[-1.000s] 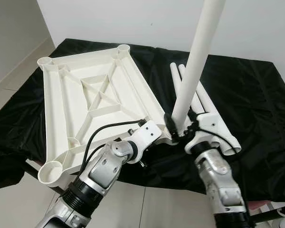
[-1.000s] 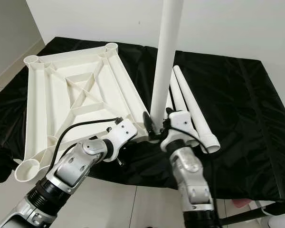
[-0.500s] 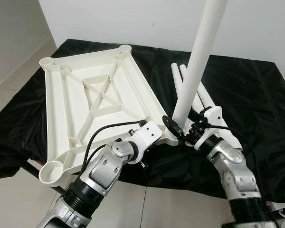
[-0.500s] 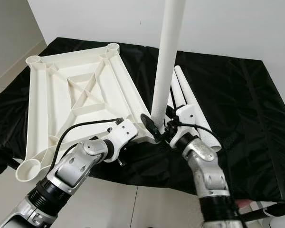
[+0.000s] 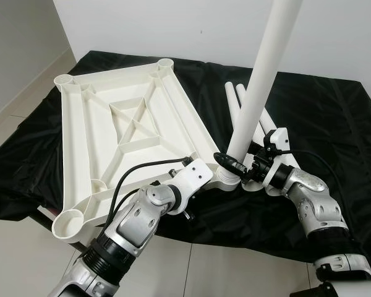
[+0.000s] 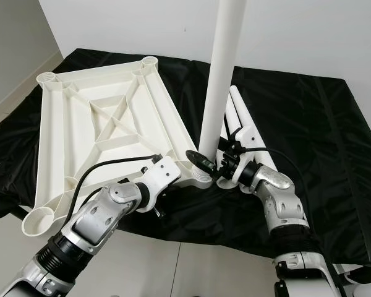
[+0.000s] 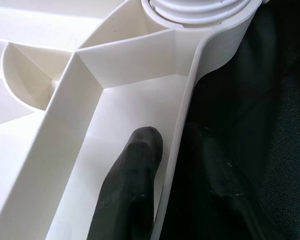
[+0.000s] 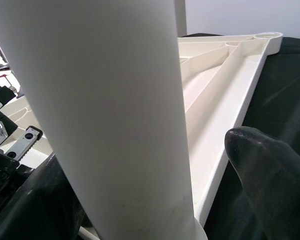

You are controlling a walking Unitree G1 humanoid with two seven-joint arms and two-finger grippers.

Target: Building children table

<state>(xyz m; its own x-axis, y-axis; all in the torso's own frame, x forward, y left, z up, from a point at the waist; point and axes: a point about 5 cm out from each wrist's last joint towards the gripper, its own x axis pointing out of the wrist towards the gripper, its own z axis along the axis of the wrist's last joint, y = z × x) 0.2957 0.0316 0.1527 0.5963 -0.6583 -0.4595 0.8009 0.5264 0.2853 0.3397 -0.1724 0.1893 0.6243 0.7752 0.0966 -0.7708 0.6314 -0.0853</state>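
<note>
Upside down on the black-draped platform [image 5: 334, 124], the white tabletop [image 5: 111, 133] is pinched at its rim by the left gripper [image 7: 177, 165] while the right gripper [image 5: 238, 168] is open around the upright table leg [image 5: 263, 80], seemingly seated in the near corner socket [image 6: 201, 176].

Two silver metal arms with rounded joints and ribbed black collars. White wrist blocks carry black screws. A thin black cable loops over the left forearm. Each end effector, left [image 5: 205, 177] and right [image 5: 240, 167], has smooth, rounded matte-black fingers [image 7: 132, 190].

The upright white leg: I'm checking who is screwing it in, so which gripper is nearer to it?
Right. The right gripper is open around the upright leg near its base; the left gripper pinches the tabletop rim beside that corner socket.
</note>
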